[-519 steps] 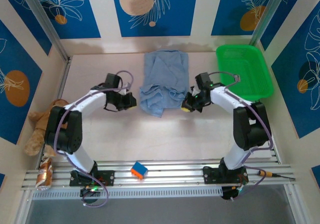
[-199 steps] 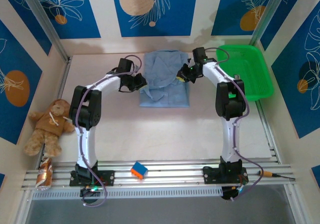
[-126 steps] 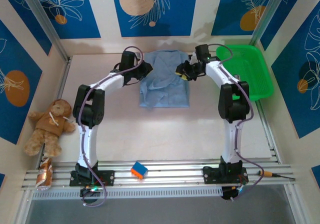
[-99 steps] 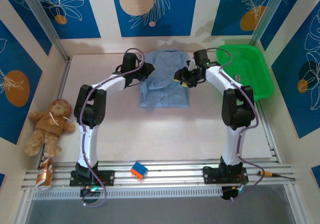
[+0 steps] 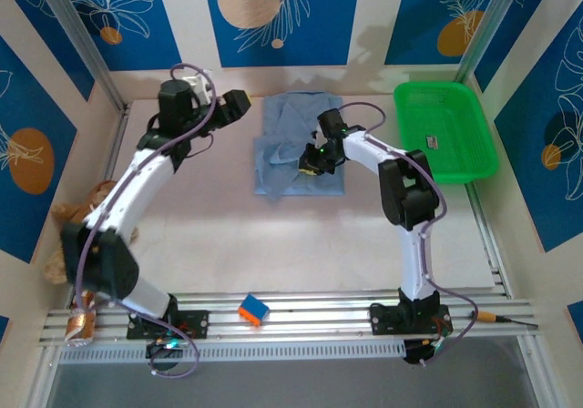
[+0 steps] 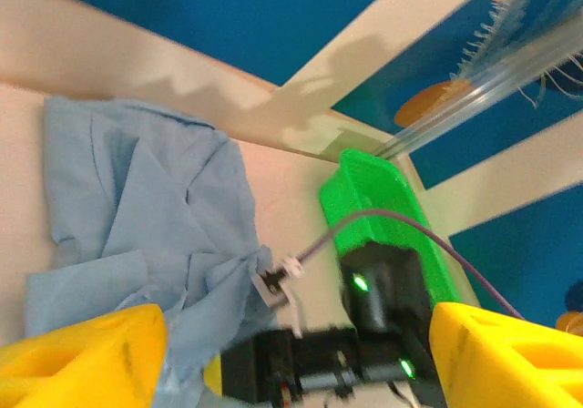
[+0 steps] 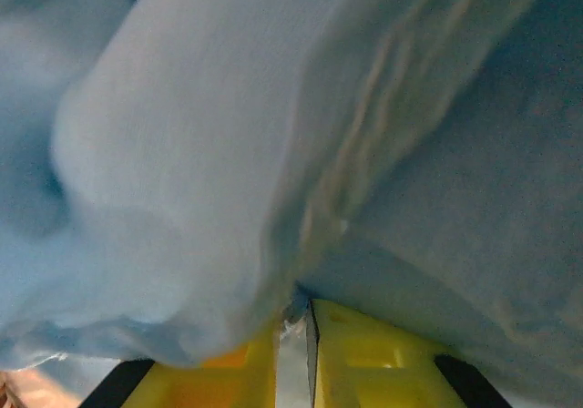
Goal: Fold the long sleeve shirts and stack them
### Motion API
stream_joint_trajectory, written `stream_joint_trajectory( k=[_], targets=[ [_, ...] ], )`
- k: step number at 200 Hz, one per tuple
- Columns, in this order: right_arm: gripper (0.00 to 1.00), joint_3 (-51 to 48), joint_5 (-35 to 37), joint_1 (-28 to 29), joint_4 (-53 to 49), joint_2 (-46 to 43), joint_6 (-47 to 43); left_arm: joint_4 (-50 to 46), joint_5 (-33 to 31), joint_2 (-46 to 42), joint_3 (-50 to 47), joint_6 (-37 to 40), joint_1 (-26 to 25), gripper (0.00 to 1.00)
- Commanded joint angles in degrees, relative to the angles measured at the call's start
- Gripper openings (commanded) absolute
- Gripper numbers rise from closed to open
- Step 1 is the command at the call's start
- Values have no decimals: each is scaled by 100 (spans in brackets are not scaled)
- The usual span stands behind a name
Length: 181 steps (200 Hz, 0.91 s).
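Observation:
A light blue long sleeve shirt (image 5: 296,144) lies partly folded at the back middle of the table. My right gripper (image 5: 312,159) is down on its right half. In the right wrist view the yellow fingers (image 7: 364,353) stand almost together, at the shirt's fabric (image 7: 228,153), with no fold pinched in my right gripper (image 7: 293,335). My left gripper (image 5: 235,104) is raised to the left of the shirt, clear of it. Its yellow fingers (image 6: 82,353) are spread wide in the left wrist view, with nothing between them in my left gripper (image 6: 296,358). That view looks across the shirt (image 6: 137,208).
A green plastic basket (image 5: 446,130) stands at the back right, also in the left wrist view (image 6: 378,194). A teddy bear (image 5: 66,239) sits at the left wall, partly behind my left arm. A can (image 5: 84,315) and a blue-orange block (image 5: 253,310) lie on the front rail.
My left gripper has opened, let go of the shirt and swung up and away to the left. My right gripper has moved nearer over the shirt's right half and opened slightly.

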Motion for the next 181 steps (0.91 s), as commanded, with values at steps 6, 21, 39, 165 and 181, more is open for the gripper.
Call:
stream_joint_trajectory(
  k=[6, 21, 39, 165, 181],
  targets=[
    [18, 985, -115, -115, 24, 479, 202, -994, 11, -749, -1009, 824, 14, 79],
    [21, 1604, -231, -213, -58, 775, 199, -1232, -15, -1323, -1649, 911, -5, 79],
    [26, 2289, -389, -317, -192, 1074, 149, -1585, -143, -1967, -2383, 995, -85, 79],
    [60, 3012, 238, 438, -1568, 531, -1522, -1188, -265, -3473, -4794, -210, -159, 86],
    [61, 2447, 846, 896, -1693, 192, -1897, -1354, -419, -3433, -4538, 87, -78, 88]
  ],
)
